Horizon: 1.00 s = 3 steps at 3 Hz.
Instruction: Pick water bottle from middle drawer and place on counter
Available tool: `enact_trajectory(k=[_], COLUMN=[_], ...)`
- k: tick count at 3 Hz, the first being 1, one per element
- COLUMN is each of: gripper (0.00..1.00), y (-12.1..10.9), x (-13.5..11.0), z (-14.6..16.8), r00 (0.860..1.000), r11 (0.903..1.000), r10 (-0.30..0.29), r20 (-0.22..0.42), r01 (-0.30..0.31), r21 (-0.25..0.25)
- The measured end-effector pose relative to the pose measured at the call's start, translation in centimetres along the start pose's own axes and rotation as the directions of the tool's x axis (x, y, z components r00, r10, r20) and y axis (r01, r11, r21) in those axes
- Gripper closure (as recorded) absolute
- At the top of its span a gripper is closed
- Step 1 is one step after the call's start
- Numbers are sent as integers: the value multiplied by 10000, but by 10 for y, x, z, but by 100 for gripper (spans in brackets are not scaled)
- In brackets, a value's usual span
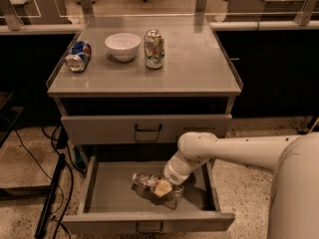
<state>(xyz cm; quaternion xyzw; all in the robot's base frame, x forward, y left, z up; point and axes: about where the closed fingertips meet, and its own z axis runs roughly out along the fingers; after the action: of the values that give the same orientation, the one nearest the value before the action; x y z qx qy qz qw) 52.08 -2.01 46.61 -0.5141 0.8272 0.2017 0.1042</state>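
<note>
Pincer (163,187): pale tan tips, lowered into the middle drawer (107,198) and set right upon the water bottle (143,179); clenched around it. Water bottle: clear, glinting plastic, held on its side just above the drawer floor, right of centre, slanting from upper left to lower right. Arm (239,151): smooth cream shell, rounded elbow, reaching in from the right across the drawer's right wall. Middle drawer: shallow grey metal tray, pulled fully out, flat matte floor, low straight walls, small handle on the front edge; bare floor lies open left of the bottle. Upper drawer front (99,129): grey, shut, black handle, directly above the arm. Desk (199,63): flat grey rectangular top with low raised side rims, its right and front parts open. On its rear left, well apart from the pincer: white bowl (122,46), round and glossy; soda can (154,49), upright, just beside the bowl; blue crushed can (79,56), lying near the left rim. Floor (30,153): speckled stone, dark cables (50,203) at left.
</note>
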Motion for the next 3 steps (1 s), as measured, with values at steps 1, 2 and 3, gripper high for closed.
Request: enact_trajectory(k=[1,2,3], gripper=[100,100,100], y=[-1,2,6], x=[-1,8,29], z=[2,-24,-80], r00=[10000,9992,9943], r11=[10000,9995,9927], r10=[-41,313,990], r20=[-58,-248,-405], r01=[41,-312,-959], r21=[-34,50,738])
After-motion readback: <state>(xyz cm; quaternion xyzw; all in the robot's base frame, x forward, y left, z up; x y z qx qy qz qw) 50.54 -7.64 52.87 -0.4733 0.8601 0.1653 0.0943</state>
